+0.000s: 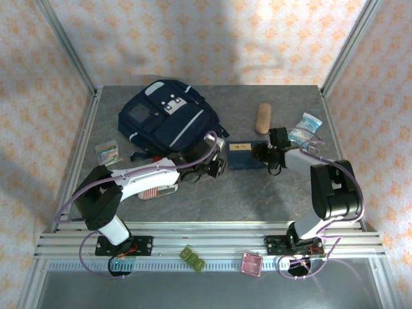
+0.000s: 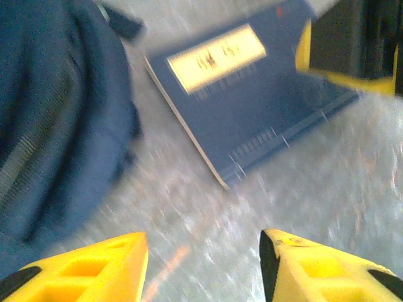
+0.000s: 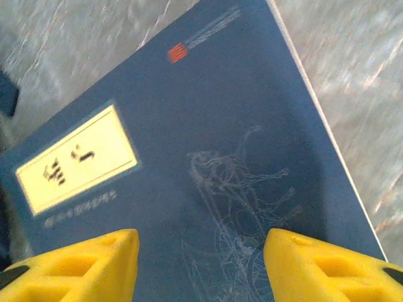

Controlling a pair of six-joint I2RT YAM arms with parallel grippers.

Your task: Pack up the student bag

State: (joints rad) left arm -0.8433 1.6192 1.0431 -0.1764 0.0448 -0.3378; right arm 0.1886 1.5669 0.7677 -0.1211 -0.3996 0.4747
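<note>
— Where does the student bag [image 1: 168,116] lie?

— Flat at the back left of the table [image 1: 270,199], front pocket up. Its near right corner sits just beside a navy book [image 1: 243,155] with a yellow label, which lies flat on the tabletop between the two arms.

— What could go wrong from here?

— Most likely the book. It lies flush with the table, so fingers closing from above may skate over the cover or push it away rather than catch an edge. Whether the bag's mouth gapes cannot be told from above. If it is shut or slack, the book could butt against the fabric and shove the bag back.

— And the grippers?

— The right gripper [image 3: 200,245] hangs over the book's cover, fingers well parted, nothing between them. Whether the tips touch the cover cannot be told. The left gripper [image 2: 201,245] hovers above bare table between bag and book, jaws likewise parted and empty.
</note>
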